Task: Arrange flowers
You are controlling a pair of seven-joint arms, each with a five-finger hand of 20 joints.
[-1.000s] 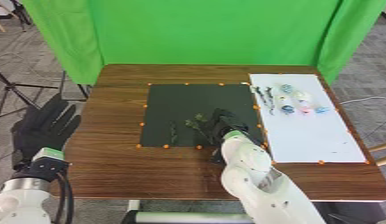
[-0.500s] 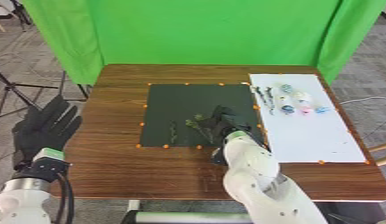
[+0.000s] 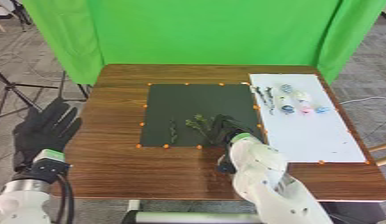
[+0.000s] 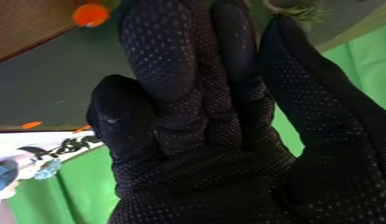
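no readable text (none at all)

Robotics lab, by the look: tripod (image 3: 13, 85) just past L hand (image 3: 43, 131), green backdrop (image 3: 207, 35) farther fwd, orange-dotted mat (image 3: 185, 100) under R hand (image 3: 227, 126).

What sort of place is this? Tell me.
Probably a robotics lab or test studio: a bright green fabric backdrop, a black tripod stand, and white jointed robot arms at a brown wooden table.

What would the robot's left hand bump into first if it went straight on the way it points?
Probably the green curtain beyond the table: the left hand points forward, past the table's left side. Depth is unclear.
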